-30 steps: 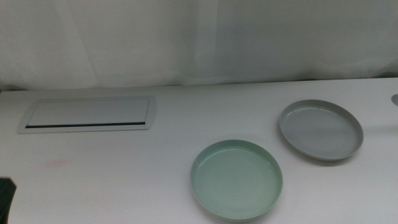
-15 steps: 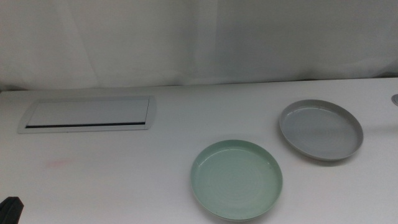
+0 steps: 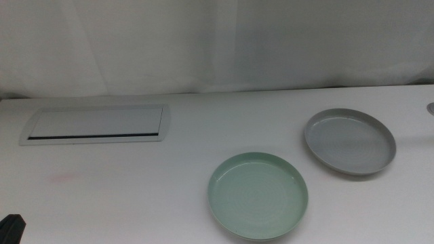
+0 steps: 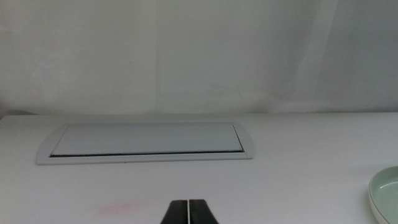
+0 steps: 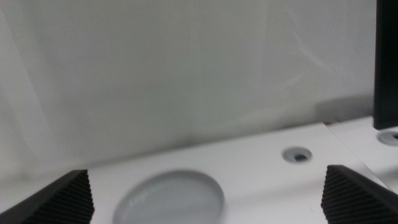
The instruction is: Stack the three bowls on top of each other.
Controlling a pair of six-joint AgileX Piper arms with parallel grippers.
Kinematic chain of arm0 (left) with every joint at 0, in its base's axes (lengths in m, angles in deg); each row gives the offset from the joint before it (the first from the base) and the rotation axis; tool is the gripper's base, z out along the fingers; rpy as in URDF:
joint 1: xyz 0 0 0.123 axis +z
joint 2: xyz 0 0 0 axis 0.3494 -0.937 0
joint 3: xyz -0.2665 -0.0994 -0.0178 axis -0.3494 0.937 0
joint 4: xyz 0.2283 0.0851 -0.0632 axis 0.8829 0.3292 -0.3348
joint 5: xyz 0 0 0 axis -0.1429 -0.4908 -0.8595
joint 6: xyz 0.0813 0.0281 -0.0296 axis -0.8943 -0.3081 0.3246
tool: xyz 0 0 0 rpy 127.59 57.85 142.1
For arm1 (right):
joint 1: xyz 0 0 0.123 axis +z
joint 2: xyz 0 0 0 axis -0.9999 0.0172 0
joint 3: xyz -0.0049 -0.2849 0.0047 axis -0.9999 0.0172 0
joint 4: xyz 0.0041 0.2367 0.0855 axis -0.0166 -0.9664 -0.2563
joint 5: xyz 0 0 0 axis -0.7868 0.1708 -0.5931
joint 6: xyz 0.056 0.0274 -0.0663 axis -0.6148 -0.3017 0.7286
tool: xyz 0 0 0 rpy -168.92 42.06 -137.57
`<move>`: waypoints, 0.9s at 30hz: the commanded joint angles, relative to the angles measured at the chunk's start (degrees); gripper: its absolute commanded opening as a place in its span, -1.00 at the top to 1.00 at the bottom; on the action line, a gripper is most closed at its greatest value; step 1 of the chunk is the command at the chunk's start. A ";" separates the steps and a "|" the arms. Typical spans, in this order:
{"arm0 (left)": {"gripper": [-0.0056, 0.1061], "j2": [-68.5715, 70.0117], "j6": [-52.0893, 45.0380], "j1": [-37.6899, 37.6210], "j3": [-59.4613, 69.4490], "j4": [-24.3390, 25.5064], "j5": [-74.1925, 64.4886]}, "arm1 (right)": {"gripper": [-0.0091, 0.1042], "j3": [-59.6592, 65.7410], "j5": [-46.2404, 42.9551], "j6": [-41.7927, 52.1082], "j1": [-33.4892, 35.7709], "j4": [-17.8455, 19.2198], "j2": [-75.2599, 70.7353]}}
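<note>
Two bowls show on the white table in the middle view. A mint green bowl [image 3: 258,196] lies near the front, right of centre. A grey bowl [image 3: 350,141] lies apart from it, further back and to the right. My left gripper [image 3: 10,228] is only a dark tip at the bottom left corner, far from both bowls. Its wrist view shows the left gripper [image 4: 188,211] shut on nothing, with the green bowl's rim [image 4: 385,193] at the edge. My right gripper [image 5: 208,183] is open, and the grey bowl [image 5: 171,199] lies on the table beyond its jaws.
A flat rectangular grey panel [image 3: 96,124] is set into the table at the back left, also seen as the panel [image 4: 146,141]. A small round hole [image 5: 297,154] sits near the table's right edge. A white curtain hangs behind the table. A dark upright [image 5: 387,62] stands at the right.
The left gripper's dark tip has sunk lower in the bottom left corner of the middle view since a second ago. The bowls have not moved.
</note>
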 commanded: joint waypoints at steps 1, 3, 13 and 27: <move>0.94 0.22 0.44 -0.26 2.16 -0.34 0.97 | -0.96 -5.69 7.20 1.44 0.10 1.84 5.24; 0.94 0.22 0.44 -0.26 2.16 -0.34 0.97 | -0.96 -8.93 9.82 1.67 0.10 1.84 9.28; 0.94 0.22 0.22 -0.26 2.16 -0.34 0.97 | -0.95 -21.14 15.44 5.76 0.10 0.39 33.73; 0.95 0.22 -0.20 -0.26 2.16 -0.34 0.97 | -0.95 -41.58 24.12 14.48 0.10 -4.44 65.38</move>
